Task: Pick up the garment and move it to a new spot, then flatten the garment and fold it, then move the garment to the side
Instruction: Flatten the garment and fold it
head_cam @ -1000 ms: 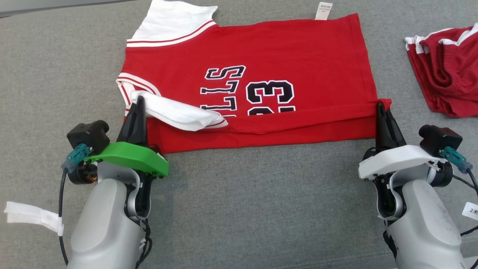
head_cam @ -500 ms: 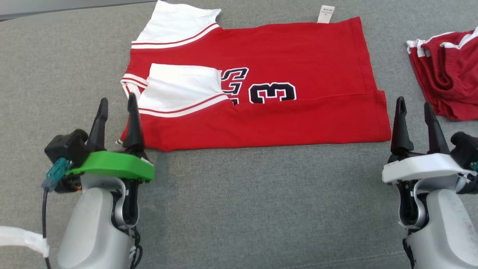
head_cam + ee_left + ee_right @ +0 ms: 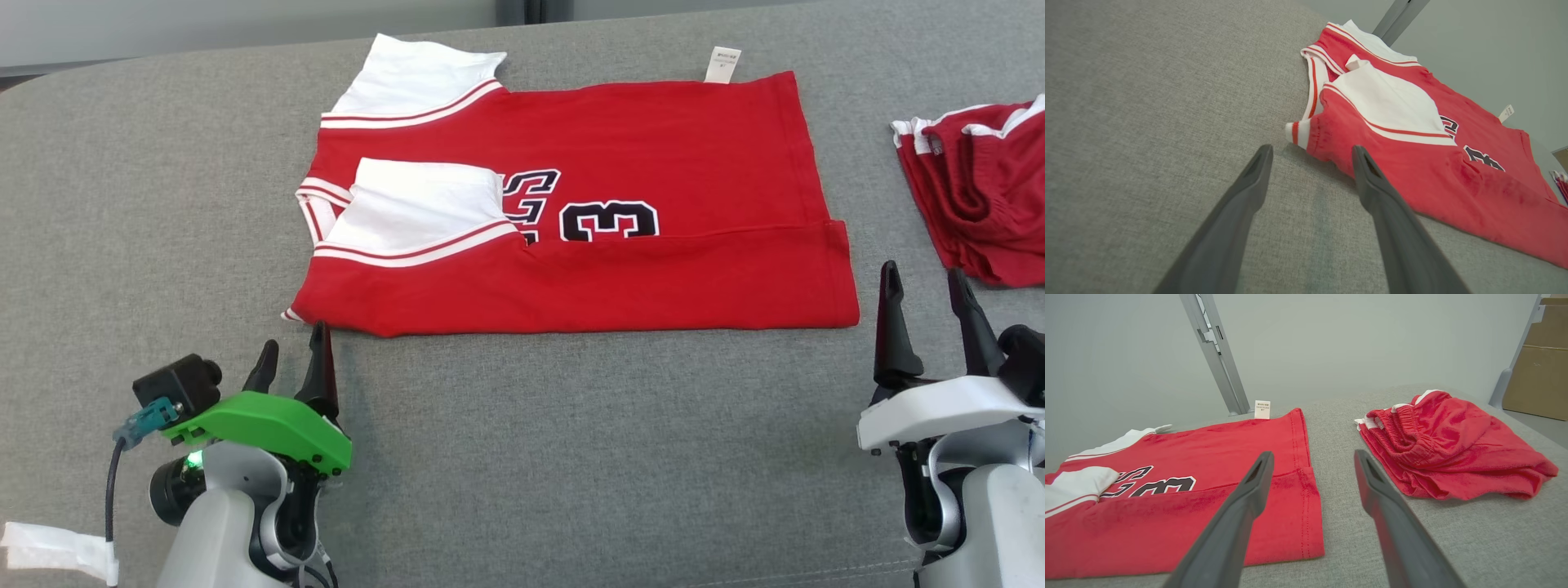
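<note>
1. A grey cloth-covered tabletop (image 3: pixel 571 457) fills the space in front of me. Past the far side of the jersey there is a pale wall (image 3: pixel 1372 335), with a slanted metal post (image 3: pixel 1216 355) against it.
2. The red jersey (image 3: pixel 653 139) lies flat on the cloth. Its near long edge is folded up over the front, so the fold hides the lower part of the black "3" (image 3: pixel 608 222) and of the lettering beside it.
3. One white sleeve (image 3: pixel 416 204) is tucked onto the jersey's chest. The other sleeve (image 3: pixel 416 77) sticks out at the jersey's far-left corner.
4. A small white label (image 3: pixel 722 64) pokes out from the jersey's far edge.
5. The left end effector (image 3: pixel 295 339), under its green cover, sits just beside the jersey's near-left corner. Its two dark fingers are spread apart with only bare cloth between them. I cannot tell whether the inner fingertip touches the hem.
6. The right end effector (image 3: pixel 922 271), under a white cover, stands just off the jersey's near-right corner. Its fingers are parted too and hold nothing.
7. A crumpled pair of red shorts (image 3: pixel 980 204) lies to the right of the jersey and apart from it.
8. A cardboard box (image 3: pixel 1539 375) stands beyond the shorts, farther from the jersey.
</note>
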You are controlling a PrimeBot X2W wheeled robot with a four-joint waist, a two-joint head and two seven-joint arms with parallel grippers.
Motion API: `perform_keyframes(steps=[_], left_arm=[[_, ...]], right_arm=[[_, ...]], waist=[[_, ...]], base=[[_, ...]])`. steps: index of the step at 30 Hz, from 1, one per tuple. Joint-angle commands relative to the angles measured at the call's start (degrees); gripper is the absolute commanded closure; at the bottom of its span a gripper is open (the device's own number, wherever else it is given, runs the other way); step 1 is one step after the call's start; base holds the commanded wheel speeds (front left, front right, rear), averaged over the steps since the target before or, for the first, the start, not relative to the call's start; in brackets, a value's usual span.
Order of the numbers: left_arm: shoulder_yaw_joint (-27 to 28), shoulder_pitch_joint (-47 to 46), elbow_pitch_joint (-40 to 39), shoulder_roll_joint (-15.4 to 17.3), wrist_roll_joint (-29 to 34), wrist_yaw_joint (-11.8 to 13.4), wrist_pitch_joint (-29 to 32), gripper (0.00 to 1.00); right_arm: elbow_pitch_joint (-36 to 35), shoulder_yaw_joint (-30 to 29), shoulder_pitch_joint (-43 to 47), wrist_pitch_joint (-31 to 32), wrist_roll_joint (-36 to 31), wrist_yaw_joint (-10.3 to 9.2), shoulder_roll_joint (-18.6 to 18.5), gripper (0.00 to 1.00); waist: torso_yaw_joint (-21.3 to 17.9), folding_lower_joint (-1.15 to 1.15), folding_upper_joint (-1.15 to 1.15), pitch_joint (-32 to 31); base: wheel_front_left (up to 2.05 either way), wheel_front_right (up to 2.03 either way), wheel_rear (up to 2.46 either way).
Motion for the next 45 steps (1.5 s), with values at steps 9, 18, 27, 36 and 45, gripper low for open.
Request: perform_keyframes(steps=[9,18,27,36,45], left_arm=[[-0.05,-6.62,5.52,-1.04,-3.04,2.69,1.91,0.0],[-0.02,-7.79,9.47,-1.19,-3.94,3.24,0.84,0.94],[1.47,-6.02,9.77,-1.48,-7.95,1.38,-2.22,1.0],[-0.61,-5.96,10.62,-1.69,-9.85,-0.32,-4.58,1.0],[-1.46,-2.6,3.88,-1.7,-11.16,-1.97,-6.33,1.0]], right_arm=[[0.75,2.07,-0.68,2.8,-0.39,-0.03,-0.14,0.0],[8.0,2.83,-3.14,4.87,1.13,-0.03,-0.14,0.0],[20.14,3.45,-10.03,6.05,5.54,-0.03,-0.15,0.0],[30.25,4.54,-15.78,6.86,7.68,-0.02,0.0,1.0],[23.34,2.46,-13.93,7.24,10.38,-0.03,-1.11,1.0]], waist=[[-1.63,0.0,0.0,1.53],[-1.73,0.0,0.0,2.03],[-0.7,0.0,0.0,2.2],[0.63,0.0,0.0,1.07],[1.07,0.0,0.0,-2.25]], base=[[0.0,0.0,0.0],[0.0,0.0,0.0],[0.0,0.0,0.0],[0.0,0.0,0.0],[0.0,0.0,0.0]])
